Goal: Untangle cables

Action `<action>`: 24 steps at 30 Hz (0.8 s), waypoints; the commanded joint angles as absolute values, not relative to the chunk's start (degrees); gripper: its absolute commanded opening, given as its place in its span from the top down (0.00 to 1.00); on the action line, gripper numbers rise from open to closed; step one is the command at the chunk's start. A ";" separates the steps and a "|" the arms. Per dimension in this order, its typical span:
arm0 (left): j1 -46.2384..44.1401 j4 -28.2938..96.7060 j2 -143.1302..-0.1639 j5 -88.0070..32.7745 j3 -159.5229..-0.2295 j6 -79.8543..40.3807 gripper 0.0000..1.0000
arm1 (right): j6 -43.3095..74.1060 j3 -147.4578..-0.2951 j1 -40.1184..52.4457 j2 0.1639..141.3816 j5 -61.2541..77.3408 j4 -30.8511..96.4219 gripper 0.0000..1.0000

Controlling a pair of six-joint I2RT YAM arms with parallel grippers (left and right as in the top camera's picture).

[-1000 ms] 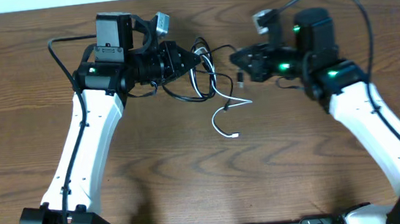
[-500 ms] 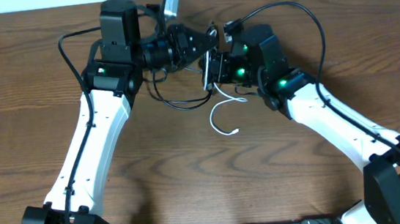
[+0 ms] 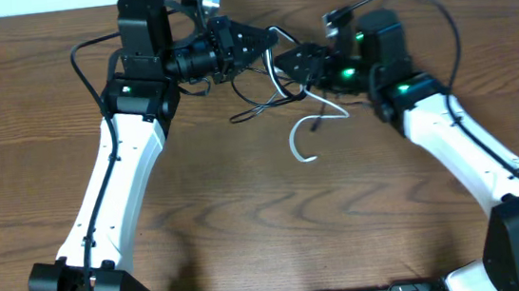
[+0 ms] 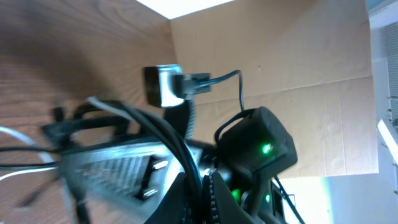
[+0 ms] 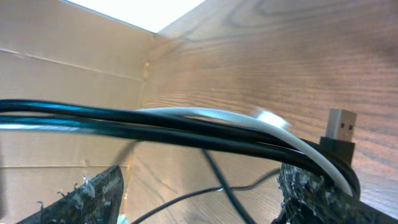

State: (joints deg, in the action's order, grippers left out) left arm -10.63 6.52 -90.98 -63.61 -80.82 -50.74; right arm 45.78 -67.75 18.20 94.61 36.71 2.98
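Note:
My left gripper [image 3: 264, 46] is at the back middle of the table, shut on the black cable [image 3: 254, 111]. In the left wrist view the black cable [image 4: 177, 146] runs down between the closed fingers [image 4: 214, 193]. Just to the right, my right gripper [image 3: 292, 66] is open. Its fingers [image 5: 311, 190] stand wide apart. The black cable [image 5: 186, 127] and the white cable [image 5: 273, 127] lie draped over one finger, beside a USB plug [image 5: 341, 124]. The white cable [image 3: 296, 147] hangs down from the grippers, its loose end dangling above the table.
A wooden table [image 3: 249, 232] extends toward me below the cables. Cardboard walls [image 4: 286, 62] stand at the sides of the table. Thick black arm wires [image 3: 437, 9] arch over the right arm, and another [image 3: 85, 71] loops by the left arm.
My right gripper has opened from shut and pulled back to the right. The white cable's loose end shifted slightly right. My left gripper stays shut on the black cable.

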 commanded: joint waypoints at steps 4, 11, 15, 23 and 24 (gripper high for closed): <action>-9.32 7.73 -89.91 -63.79 -81.69 -47.27 0.92 | 38.81 -67.07 12.93 92.16 50.87 4.08 0.23; -9.34 13.13 -89.91 -62.06 -81.60 -43.13 0.93 | 31.42 -67.07 12.69 92.18 54.57 9.30 0.25; -9.34 17.47 -89.91 -61.84 -81.60 -37.67 0.93 | 26.72 -67.07 12.67 92.18 65.32 6.28 0.25; -9.32 20.32 -89.91 -61.87 -81.54 -36.10 0.93 | 26.41 -67.07 12.69 92.18 54.85 13.15 0.30; -9.32 20.32 -89.91 -61.87 -81.54 -36.27 0.93 | 27.42 -67.07 12.84 92.20 51.24 15.81 0.31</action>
